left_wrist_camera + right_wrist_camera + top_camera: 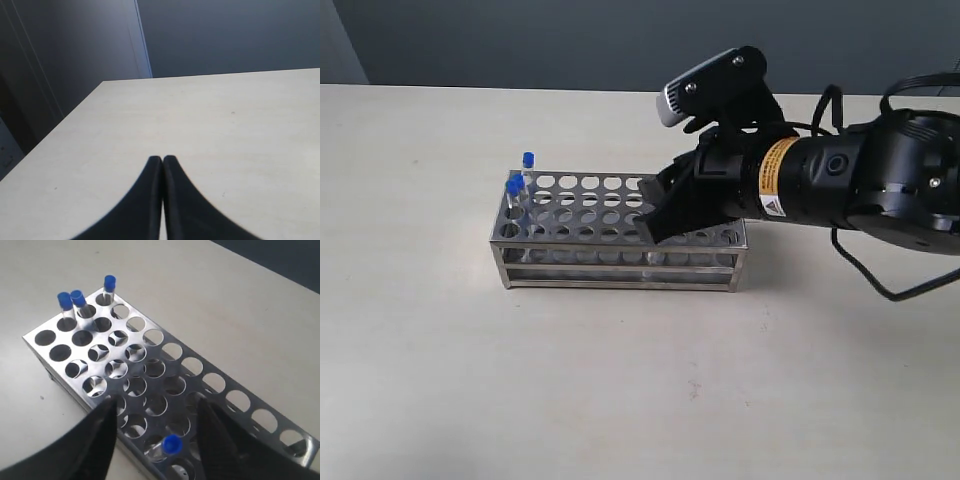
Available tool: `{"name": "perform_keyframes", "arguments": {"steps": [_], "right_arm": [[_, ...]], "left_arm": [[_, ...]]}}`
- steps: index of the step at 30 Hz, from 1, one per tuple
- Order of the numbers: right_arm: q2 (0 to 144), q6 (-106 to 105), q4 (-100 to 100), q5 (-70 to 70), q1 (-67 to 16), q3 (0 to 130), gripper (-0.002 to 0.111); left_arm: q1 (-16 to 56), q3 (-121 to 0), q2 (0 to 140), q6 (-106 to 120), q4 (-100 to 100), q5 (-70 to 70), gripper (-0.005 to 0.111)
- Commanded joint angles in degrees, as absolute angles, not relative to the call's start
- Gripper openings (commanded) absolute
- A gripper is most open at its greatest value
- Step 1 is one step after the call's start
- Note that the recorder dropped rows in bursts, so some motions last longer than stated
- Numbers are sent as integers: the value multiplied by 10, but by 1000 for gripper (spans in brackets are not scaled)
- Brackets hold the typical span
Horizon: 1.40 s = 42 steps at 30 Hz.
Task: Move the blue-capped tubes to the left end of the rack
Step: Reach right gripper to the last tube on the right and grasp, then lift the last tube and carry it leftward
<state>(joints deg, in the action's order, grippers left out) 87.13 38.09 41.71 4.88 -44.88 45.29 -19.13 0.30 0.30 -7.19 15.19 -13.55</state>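
The steel rack (620, 245) stands on the table. Blue-capped tubes (514, 186) stand at its left end. In the right wrist view three of them (76, 296) stand in the holes at the rack's (31, 338) far end. A fourth blue-capped tube (171, 444) leans in a hole near the other end. My right gripper (156, 405) hangs open above the rack with one finger on each side of this tube, not touching it. In the exterior view the right gripper (658, 210) hides that tube. My left gripper (162, 159) is shut on nothing, over bare table.
The pale tabletop (620, 400) runs all round the rack. The right arm (860, 180) with its cables reaches in from the right. In the left wrist view the table edge (60, 122) borders a dark wall.
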Motion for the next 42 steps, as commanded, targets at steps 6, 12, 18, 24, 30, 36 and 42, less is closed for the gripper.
{"name": "perform_keyframes", "arguments": {"steps": [6,12,18,24,30,36,42], "right_arm": [[963,379,415,81,-442,450,51],[986,379,412,121,-404,450,51],[1002,371,393,148,-383,450,51],[1014,371,392,177,-383,450,46],[1014,371,392,180,-383,450,5],[971,370,408,186,-383,450,0],[900,359,422,190,-398,490,0]], "left_arm": [[-187,0,0,-73,152,-135,1],[-187,0,0,-73,152,-135,1],[-187,0,0,-73,152,-135,1],[-187,0,0,-73,152,-135,1],[-187,0,0,-73,152,-135,1],[-187,0,0,-73,152,-135,1],[-187,0,0,-73,152,-135,1]]}}
